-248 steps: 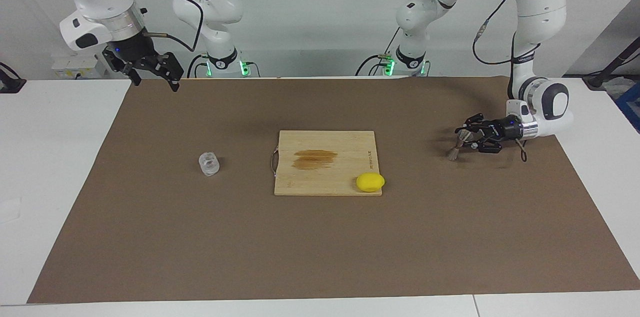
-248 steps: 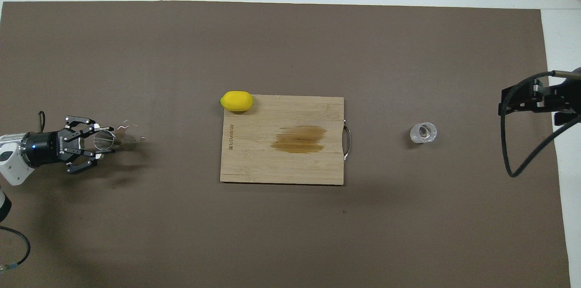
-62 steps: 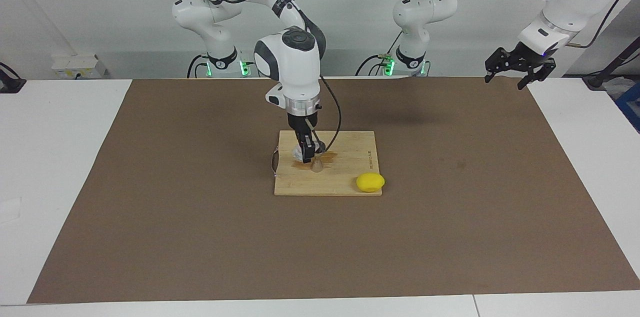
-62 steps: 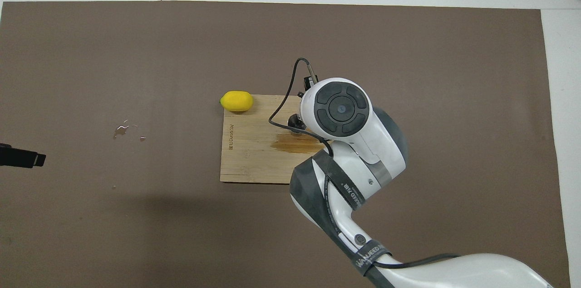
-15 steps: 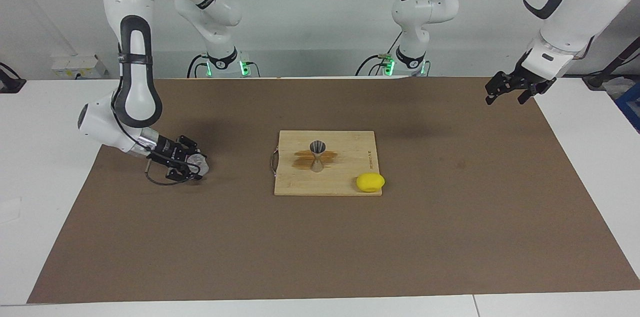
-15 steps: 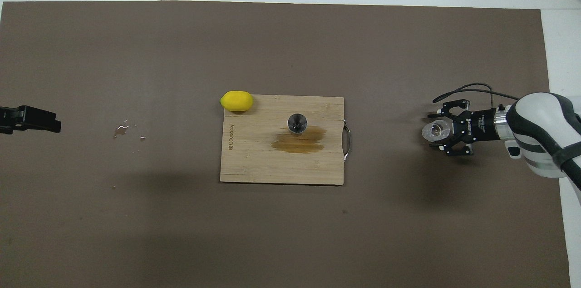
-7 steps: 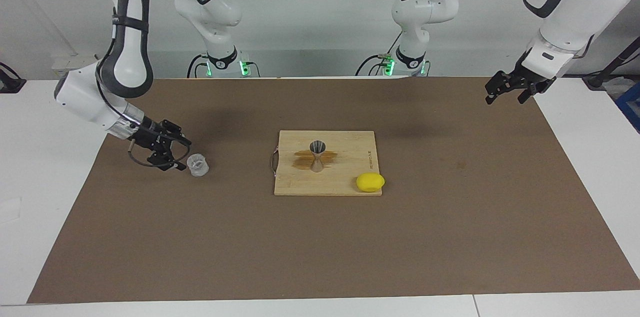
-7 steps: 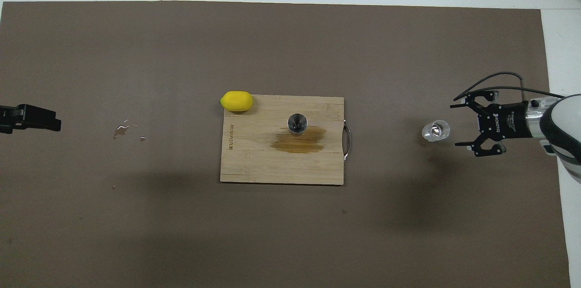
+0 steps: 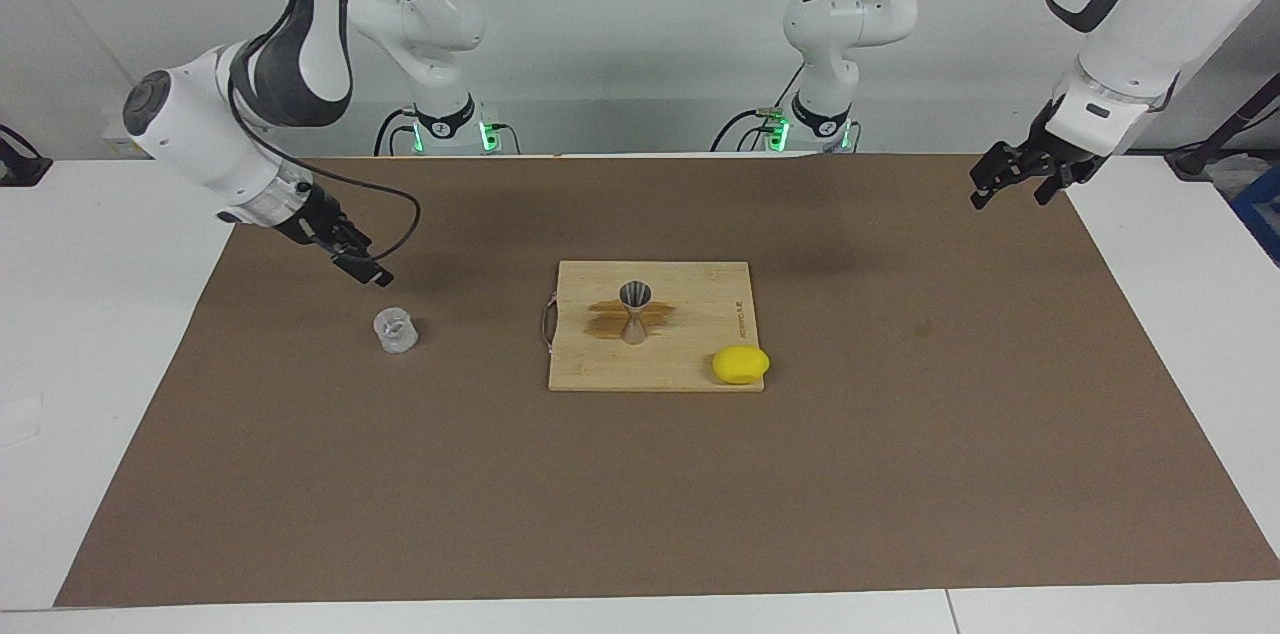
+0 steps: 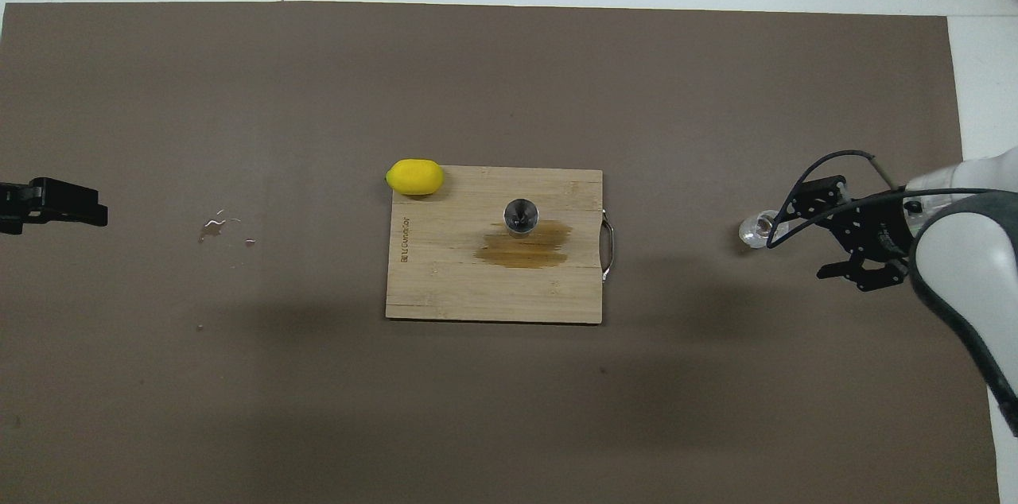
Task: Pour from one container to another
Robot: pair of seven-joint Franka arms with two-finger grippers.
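Observation:
The clear glass cup (image 9: 395,330) (image 10: 759,228) stands upright on the brown mat toward the right arm's end of the table. My right gripper (image 9: 365,266) (image 10: 815,234) hangs open a little above the mat beside the cup, clear of it and holding nothing. The silvery hourglass jigger (image 9: 634,311) (image 10: 521,215) stands upright on the wooden cutting board (image 9: 700,334) (image 10: 445,281). My left gripper (image 9: 1008,186) (image 10: 79,206) waits open and raised over the mat's edge at the left arm's end.
A yellow lemon (image 9: 741,364) (image 10: 414,176) lies at the board's corner farther from the robots. A dark wet stain (image 10: 525,243) marks the board beside the jigger. Small droplets (image 10: 223,227) lie on the mat toward the left arm's end.
My right gripper let go of the glass cup, opened, then drew back and rose away from it. The cup stays on the mat. The left arm has opened its gripper and risen.

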